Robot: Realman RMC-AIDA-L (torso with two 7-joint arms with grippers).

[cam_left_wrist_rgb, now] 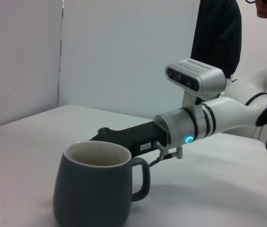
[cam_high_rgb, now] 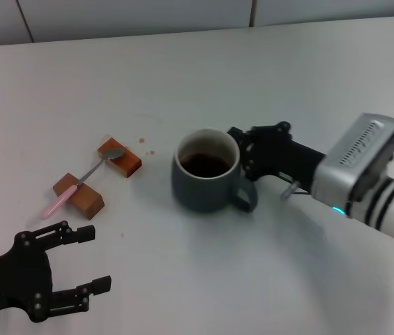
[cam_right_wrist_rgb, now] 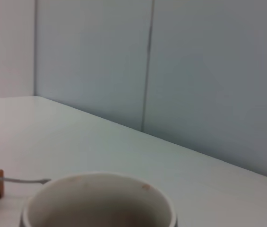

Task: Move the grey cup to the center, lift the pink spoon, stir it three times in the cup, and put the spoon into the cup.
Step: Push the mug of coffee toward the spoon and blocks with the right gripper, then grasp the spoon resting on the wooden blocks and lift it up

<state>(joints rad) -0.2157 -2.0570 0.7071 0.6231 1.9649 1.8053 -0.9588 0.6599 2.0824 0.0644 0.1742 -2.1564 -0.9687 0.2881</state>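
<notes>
The grey cup (cam_high_rgb: 207,183) stands near the middle of the table with dark liquid inside and its handle toward my right arm; it also fills the foreground of the left wrist view (cam_left_wrist_rgb: 93,189) and shows its rim in the right wrist view (cam_right_wrist_rgb: 100,201). My right gripper (cam_high_rgb: 242,152) sits close against the cup's right side, just above the handle; nothing of it reaches inside the cup. The pink spoon (cam_high_rgb: 85,178) lies across two brown blocks left of the cup, bowl on the far block. Near the front left corner, my left gripper (cam_high_rgb: 92,258) is open and empty.
Two brown rectangular blocks (cam_high_rgb: 120,157) (cam_high_rgb: 79,194) carry the spoon. A few brown crumbs (cam_high_rgb: 144,145) lie between the blocks and the cup. A white wall rises behind the table's far edge (cam_high_rgb: 197,31).
</notes>
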